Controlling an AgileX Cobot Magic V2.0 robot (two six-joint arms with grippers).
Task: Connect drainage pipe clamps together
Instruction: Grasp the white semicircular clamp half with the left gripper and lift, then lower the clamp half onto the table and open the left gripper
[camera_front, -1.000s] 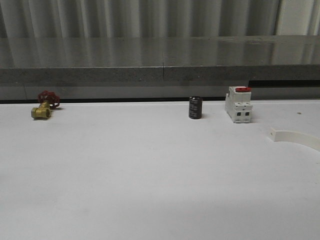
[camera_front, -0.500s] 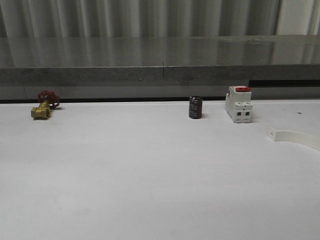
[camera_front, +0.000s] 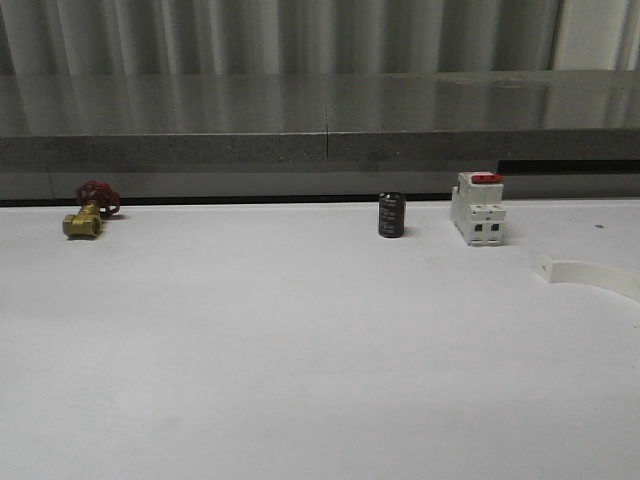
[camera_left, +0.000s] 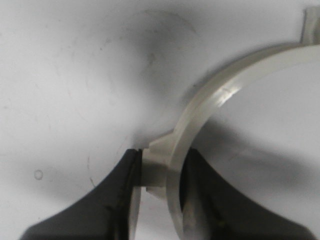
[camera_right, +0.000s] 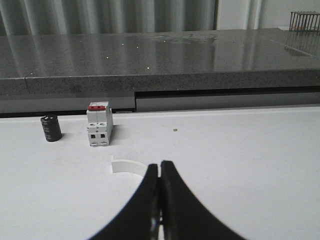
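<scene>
Our left gripper pinches one clamp at its lug over the table. Our right gripper is pressed together, the other clamp lying just beyond it, near the breaker.

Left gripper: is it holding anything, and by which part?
Yes. The left gripper grips a white half-ring clamp at the lug on its outer curve.

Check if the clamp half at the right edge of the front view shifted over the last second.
No. The clamp half is in the same place as before, near the circuit breaker, which also stayed put.
</scene>
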